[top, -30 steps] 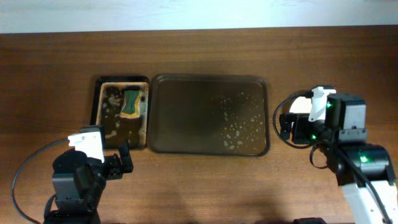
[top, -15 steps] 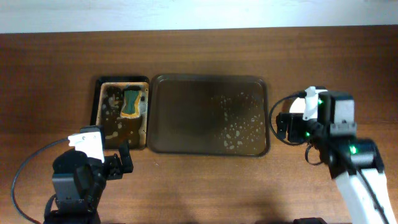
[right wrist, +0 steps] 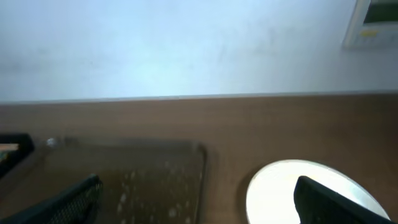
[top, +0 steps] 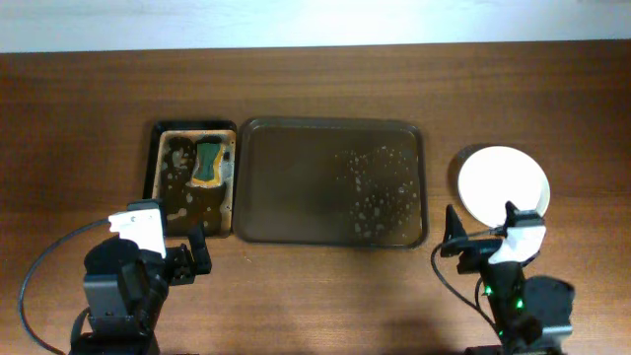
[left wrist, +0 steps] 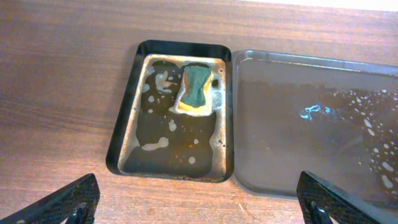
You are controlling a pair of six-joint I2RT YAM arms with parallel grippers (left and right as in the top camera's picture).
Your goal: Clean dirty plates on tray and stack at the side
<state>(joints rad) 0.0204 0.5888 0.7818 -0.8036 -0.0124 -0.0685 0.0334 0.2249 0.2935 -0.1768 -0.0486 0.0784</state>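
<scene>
The dark brown tray (top: pixel 266 222) lies mid-table, holding only soap suds; it also shows in the left wrist view (left wrist: pixel 261 180) and the right wrist view (right wrist: pixel 155 162). Plain white plates (top: pixel 503 182) sit in a stack on the table right of the tray, seen also in the right wrist view (right wrist: pixel 273 193); how many are stacked I cannot tell. My right gripper (top: pixel 473 247) (right wrist: pixel 199 205) is open and empty, near the table's front, just in front of the stack. My left gripper (top: pixel 192 258) (left wrist: pixel 199 208) is open and empty, in front of the small tray.
A small black tray (top: pixel 163 207) with soapy water and a green-yellow sponge (top: pixel 208 164) sits left of the brown tray, also in the left wrist view (left wrist: pixel 124 149) with the sponge (left wrist: pixel 196 90). A pale wall runs along the table's far edge (right wrist: pixel 186 50).
My right arm has drawn back from over the plate spot toward the table's front, uncovering the white plate stack. The left arm has not moved.
</scene>
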